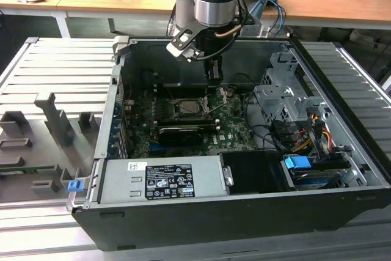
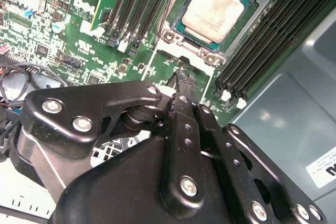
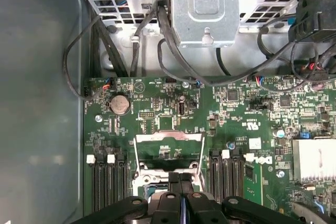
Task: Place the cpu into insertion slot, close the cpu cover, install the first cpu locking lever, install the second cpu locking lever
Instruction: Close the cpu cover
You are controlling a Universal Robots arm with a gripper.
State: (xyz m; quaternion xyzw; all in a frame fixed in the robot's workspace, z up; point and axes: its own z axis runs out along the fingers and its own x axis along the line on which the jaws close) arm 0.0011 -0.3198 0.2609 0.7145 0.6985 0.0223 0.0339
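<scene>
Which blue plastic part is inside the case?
The larger blue part, at the exterior view's right. The small one sits outside, on the case's near-left corner.

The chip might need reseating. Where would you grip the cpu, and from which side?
Probably by two opposite thin edges, coming straight down from above: the cpu lies flat, face up, framed by the metal rim of the socket, so a sideways approach looks blocked.
</scene>
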